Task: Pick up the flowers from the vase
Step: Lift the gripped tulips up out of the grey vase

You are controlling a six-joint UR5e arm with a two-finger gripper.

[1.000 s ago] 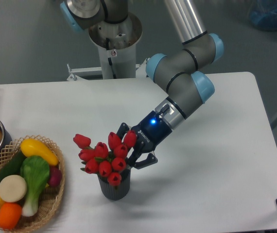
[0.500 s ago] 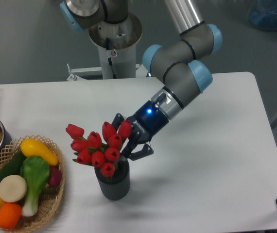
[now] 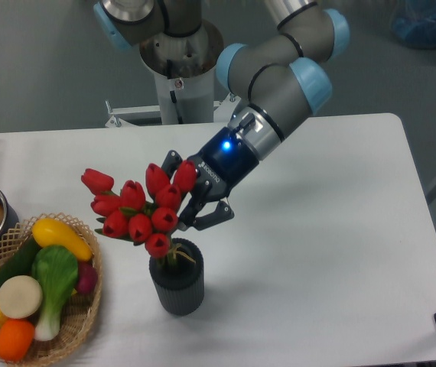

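**Tulips coming up out of the vase**

The gripper [image 3: 190, 200] is pinching the flowers [image 3: 136, 212] from the right side and lifting them. The red tulips are now sitting above the vase [image 3: 177, 277], with only the thin stem ends still dipping into its round mouth. The vase is standing upright on the white table [image 3: 340, 252]. I think the lifting step is nearly done. Next, the arm needs to keep going up until the stems are fully out. Compared with a second ago, the bunch is higher and further left.
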